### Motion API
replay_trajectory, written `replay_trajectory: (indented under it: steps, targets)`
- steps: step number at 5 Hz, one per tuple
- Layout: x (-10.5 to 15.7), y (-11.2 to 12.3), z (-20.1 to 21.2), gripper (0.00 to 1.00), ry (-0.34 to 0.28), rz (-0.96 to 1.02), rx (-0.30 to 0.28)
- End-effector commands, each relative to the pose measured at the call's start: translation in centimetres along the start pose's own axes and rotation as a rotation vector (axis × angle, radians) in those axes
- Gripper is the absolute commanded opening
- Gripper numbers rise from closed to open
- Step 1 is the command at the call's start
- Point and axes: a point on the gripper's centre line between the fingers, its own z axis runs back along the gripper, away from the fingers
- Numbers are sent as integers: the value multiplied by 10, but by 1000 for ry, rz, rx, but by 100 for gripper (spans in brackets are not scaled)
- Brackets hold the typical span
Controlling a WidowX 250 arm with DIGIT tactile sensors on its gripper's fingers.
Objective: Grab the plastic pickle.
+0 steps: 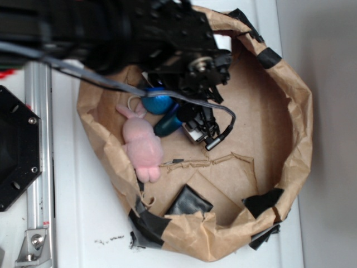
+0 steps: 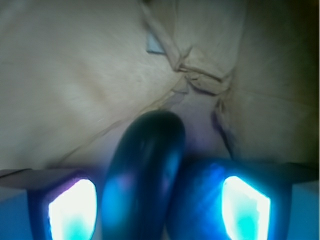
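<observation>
The plastic pickle [image 1: 167, 126] is a glossy dark teal sausage lying in the paper-lined bin, between the pink bunny and my gripper [image 1: 185, 121]. In the wrist view the pickle [image 2: 145, 170] runs up from the bottom edge between my two fingers [image 2: 72, 210], filling the left half of the gap. The gripper [image 2: 159, 202] is open, its jaws wide apart around the pickle. A round blue ball [image 2: 200, 200] fills the gap's right half, against the pickle. Whether the pads touch either one is too blurred to tell.
The pink plush bunny [image 1: 142, 148] lies just left of the pickle, and the blue ball [image 1: 158, 103] sits above it. The brown paper wall [image 1: 298, 128] rings the bin, patched with black tape [image 1: 188, 202]. A metal rail [image 1: 39, 167] stands at the left.
</observation>
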Motion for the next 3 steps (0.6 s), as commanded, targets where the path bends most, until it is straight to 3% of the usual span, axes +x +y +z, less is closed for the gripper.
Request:
replay_trajectory:
  steps: [1, 2, 3]
  targets:
    - [-16, 1, -8, 0, 38, 36, -53]
    - [-20, 0, -1, 0, 19, 3, -46]
    - [-23, -9, 31, 0, -49, -102, -70]
